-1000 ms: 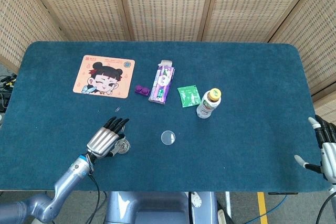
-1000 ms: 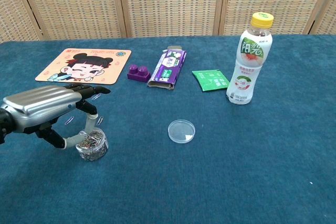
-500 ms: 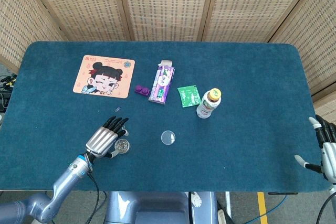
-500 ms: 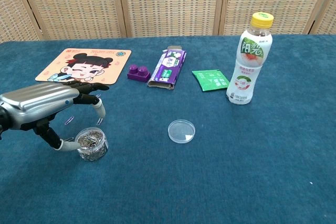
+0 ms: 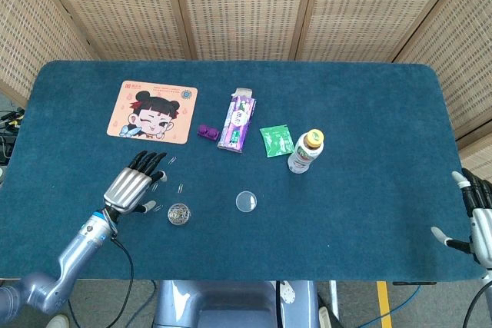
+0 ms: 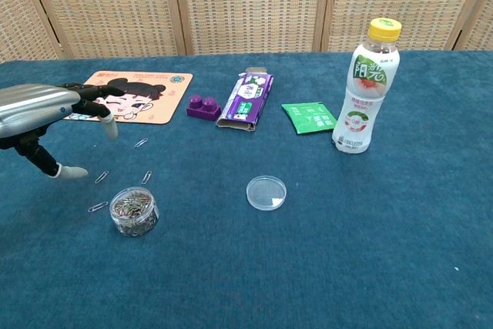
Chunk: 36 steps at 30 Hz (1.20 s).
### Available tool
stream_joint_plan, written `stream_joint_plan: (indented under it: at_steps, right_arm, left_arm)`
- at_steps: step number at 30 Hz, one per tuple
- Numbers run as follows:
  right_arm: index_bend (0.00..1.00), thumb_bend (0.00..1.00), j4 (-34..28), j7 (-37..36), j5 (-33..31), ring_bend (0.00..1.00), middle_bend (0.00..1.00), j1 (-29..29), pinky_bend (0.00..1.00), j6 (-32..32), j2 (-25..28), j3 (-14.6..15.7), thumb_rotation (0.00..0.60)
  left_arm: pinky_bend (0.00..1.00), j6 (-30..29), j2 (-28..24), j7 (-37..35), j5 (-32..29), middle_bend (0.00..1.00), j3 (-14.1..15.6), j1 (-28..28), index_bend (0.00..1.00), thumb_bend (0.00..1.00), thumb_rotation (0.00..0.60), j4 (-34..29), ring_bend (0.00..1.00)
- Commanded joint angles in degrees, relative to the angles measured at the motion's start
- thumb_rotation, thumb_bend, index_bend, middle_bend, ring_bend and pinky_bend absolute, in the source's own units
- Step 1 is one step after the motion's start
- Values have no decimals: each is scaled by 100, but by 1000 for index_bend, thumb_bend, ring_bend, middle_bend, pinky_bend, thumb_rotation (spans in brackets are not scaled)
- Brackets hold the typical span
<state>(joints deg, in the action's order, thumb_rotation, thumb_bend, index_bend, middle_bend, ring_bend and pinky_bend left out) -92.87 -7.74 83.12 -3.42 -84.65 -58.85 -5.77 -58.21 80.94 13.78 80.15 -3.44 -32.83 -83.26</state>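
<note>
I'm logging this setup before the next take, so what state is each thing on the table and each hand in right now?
Paper clip jar: upright, open, full of clips.
Round lid: off, flat on the cloth.
Loose paper clips: scattered beside the jar.
Drink bottle: upright, capped.
Purple box: lying flat.
Green sachet: lying flat.
Left robot hand: open, holding nothing, above the cloth.
Right robot hand: open, at the table edge.
</note>
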Motion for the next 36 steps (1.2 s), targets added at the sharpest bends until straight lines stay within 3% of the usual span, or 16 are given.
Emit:
stream_joint_plan:
  at_steps: [1,7,9,19,36]
  right_arm:
    - [0,0,-3,23,3,0,0,-3,0,3,-7,3,600]
    - [0,0,-7,95,-28,0,0,-20,0,36,-33,-1,600]
    - [0,0,-7,115,-47,0,0,-26,0,49,-40,-5,600]
    - [0,0,11,114,-93,0,0,-33,0,73,-47,-20,600]
    - [0,0,23,25,-115,0,0,-26,0,71,-14,-37,600]
  left_arm:
    - [0,177,72,-292,-20,0,-4,-86,391,396,600,478,0]
    - [0,364,464,-936,169,0,90,-199,425,715,600,1278,0]
    - [0,403,577,-1071,225,0,119,-234,427,761,600,1455,0]
    - [0,506,1000,-996,246,0,196,-298,429,770,600,1842,0]
    - [0,639,1080,-855,79,0,210,-297,429,775,600,2041,0]
